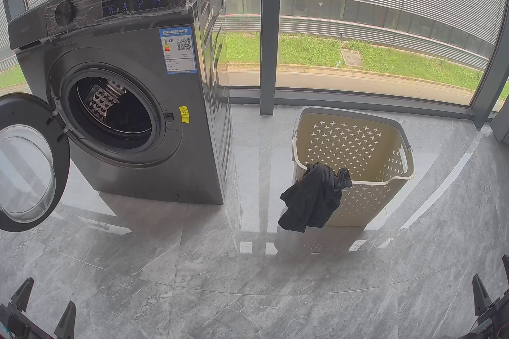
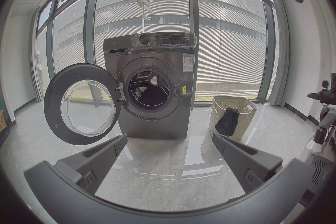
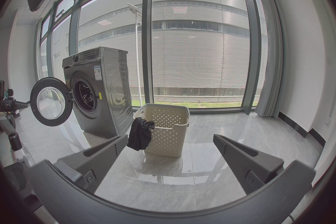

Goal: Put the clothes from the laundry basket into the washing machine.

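- The left gripper [image 1: 46, 297] hangs low over the near-left edge of the floor [image 1: 254, 276]. Its two dark fingers are spread wide with nothing between them, and it faces the washing machine [image 1: 199, 144].
- The right gripper [image 1: 492, 271] sits low at the near-right edge. Its fingers are likewise parted and empty, and it points toward the laundry basket [image 1: 350, 141].
- A black garment [image 1: 313, 197] is draped over the basket's near rim, at the corner closest to the machine. Most of the cloth hangs down the outside wall.
- The cream basket stands upright on the tiles to the right of the machine and near the window [image 1: 382, 11]. A strip of bare floor separates it from the machine's side panel.
- The machine's round door [image 1: 59, 144] is swung wide open on its left hinge and juts out into the room on the left arm's side.
- The drum mouth [image 1: 114, 109] gapes open, showing the steel drum inside.
- A broad stretch of grey marbled tile lies between both grippers and the basket and machine.
- The dark window post [image 1: 270, 22] rises behind the gap between basket and machine.
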